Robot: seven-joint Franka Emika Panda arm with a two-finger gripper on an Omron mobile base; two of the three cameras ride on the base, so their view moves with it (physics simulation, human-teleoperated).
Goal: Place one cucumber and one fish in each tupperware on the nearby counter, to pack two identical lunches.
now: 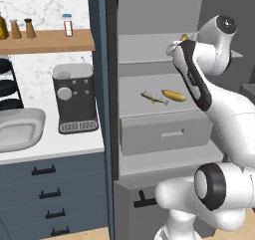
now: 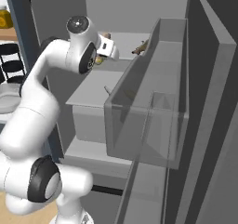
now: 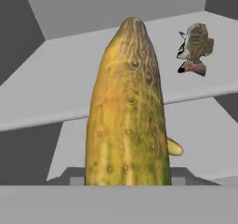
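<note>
White counter [image 1: 55, 147] to the left of the open fridge carries a grey tupperware [image 1: 20, 129], well apart from the arm reaching into the fridge, so the long swing out looks like the main risk: a cucumber gripped around its middle could twist or slip free, or knock a shelf edge on the way. On the middle shelf [image 1: 149, 107] a second cucumber [image 1: 174, 95] and a fish [image 1: 154, 98] lie just beside each other, and a careless pass could sweep them off. Another fish [image 3: 195, 49] rests on the upper shelf beyond the hand. In the hand view the held cucumber [image 3: 128, 111] stands up from the gripper [image 1: 180, 41], jaws seemingly clamped around its middle, though the fingertips themselves are hidden behind it.
</note>
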